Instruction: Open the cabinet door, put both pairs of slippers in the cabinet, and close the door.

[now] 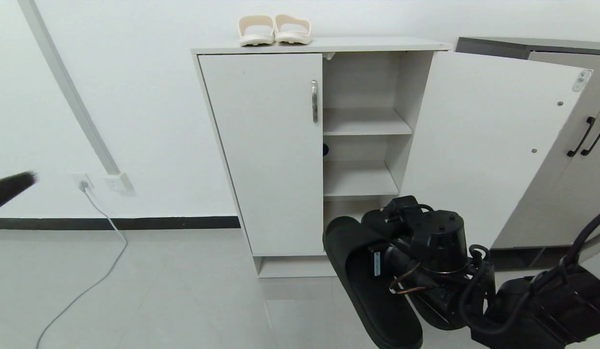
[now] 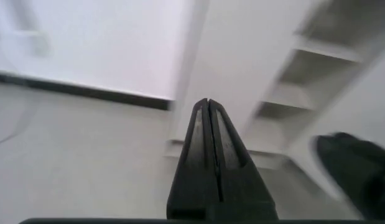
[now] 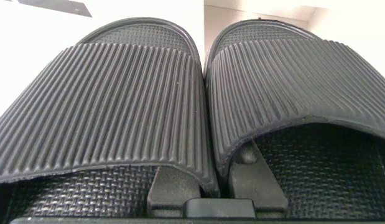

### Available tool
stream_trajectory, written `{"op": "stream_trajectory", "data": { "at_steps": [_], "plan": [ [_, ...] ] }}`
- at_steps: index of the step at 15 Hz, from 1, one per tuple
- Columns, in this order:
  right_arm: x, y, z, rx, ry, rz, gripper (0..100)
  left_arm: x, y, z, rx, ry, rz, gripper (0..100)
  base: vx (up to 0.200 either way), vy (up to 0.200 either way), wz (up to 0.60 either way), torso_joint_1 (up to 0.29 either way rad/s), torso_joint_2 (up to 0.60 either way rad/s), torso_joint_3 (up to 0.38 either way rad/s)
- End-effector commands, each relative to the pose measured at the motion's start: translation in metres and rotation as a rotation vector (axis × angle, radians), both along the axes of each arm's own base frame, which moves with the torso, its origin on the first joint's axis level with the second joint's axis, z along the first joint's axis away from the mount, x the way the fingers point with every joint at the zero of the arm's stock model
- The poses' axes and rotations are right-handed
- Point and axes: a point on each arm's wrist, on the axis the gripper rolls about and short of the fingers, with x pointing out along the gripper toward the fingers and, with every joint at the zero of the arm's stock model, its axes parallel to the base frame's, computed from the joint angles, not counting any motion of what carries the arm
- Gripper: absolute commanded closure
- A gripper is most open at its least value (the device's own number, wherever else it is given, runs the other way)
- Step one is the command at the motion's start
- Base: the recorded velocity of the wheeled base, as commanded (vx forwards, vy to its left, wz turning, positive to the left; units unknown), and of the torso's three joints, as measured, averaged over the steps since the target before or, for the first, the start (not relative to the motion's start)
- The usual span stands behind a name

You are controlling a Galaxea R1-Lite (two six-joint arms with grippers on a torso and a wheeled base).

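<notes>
Pair of black ribbed rubber slippers (image 1: 363, 276) is hanging side by side in the right end effector (image 3: 211, 183). It is clamping their adjoining inner walls, one finger inside each slipper. Toes are pointing at the lower open bay of the white two-door cabinet (image 1: 261, 155). Its right door (image 1: 479, 145) is standing wide open. Pair of cream foam slippers (image 1: 275, 30) is sitting on the cabinet's top. Left end effector (image 2: 208, 112) is hovering well off left, fingers pressed together.
</notes>
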Motion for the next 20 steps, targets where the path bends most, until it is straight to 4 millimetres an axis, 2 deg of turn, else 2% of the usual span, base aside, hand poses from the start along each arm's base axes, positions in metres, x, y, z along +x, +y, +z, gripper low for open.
{"op": "stream_trajectory", "data": {
  "at_steps": [1,3,4,6,7,8,11,15,18,20],
  "plan": [
    [0.002,0.002,-0.005,-0.010,0.006,-0.009,100,-0.083,0.020,-0.090,0.051,0.031,0.339,100,0.000,0.000,0.00,0.000,0.00,0.000],
    [0.002,0.001,-0.004,-0.012,0.003,-0.017,100,-0.087,0.019,-0.123,0.092,0.073,0.357,100,0.000,0.000,0.00,0.000,0.00,0.000],
    [0.002,0.002,-0.004,-0.012,0.003,-0.014,100,-0.091,0.019,-0.148,0.116,0.080,0.344,100,0.000,0.000,0.00,0.000,0.00,0.000],
    [0.001,0.002,-0.004,-0.012,0.003,-0.013,100,-0.096,0.019,-0.170,0.129,0.063,0.335,100,0.000,0.000,0.00,0.000,0.00,0.000],
    [0.001,0.003,-0.004,-0.012,0.003,-0.013,100,-0.097,0.019,-0.173,0.129,0.052,0.330,100,0.000,0.000,0.00,0.000,0.00,0.000],
    [0.001,0.002,-0.005,-0.012,0.003,-0.013,100,-0.101,0.017,-0.187,0.148,-0.007,0.197,100,0.000,0.000,0.00,0.000,0.00,0.000],
    [0.001,0.003,-0.006,-0.016,0.005,-0.011,100,-0.098,0.012,-0.188,0.149,-0.073,-0.015,100,0.000,0.000,0.00,0.000,0.00,0.000],
    [0.002,0.005,-0.008,-0.019,0.006,-0.009,100,-0.098,0.011,-0.188,0.157,-0.075,-0.059,100,0.000,0.000,0.00,0.000,0.00,0.000],
    [0.003,0.007,-0.010,-0.019,0.003,-0.008,100,-0.097,0.011,-0.193,0.265,-0.037,-0.054,100,0.000,0.000,0.00,0.000,0.00,0.000],
    [0.002,0.008,-0.009,-0.015,-0.004,-0.010,100,-0.097,0.011,-0.193,0.242,-0.041,-0.058,100,0.000,0.000,0.00,0.000,0.00,0.000]
  ]
}}
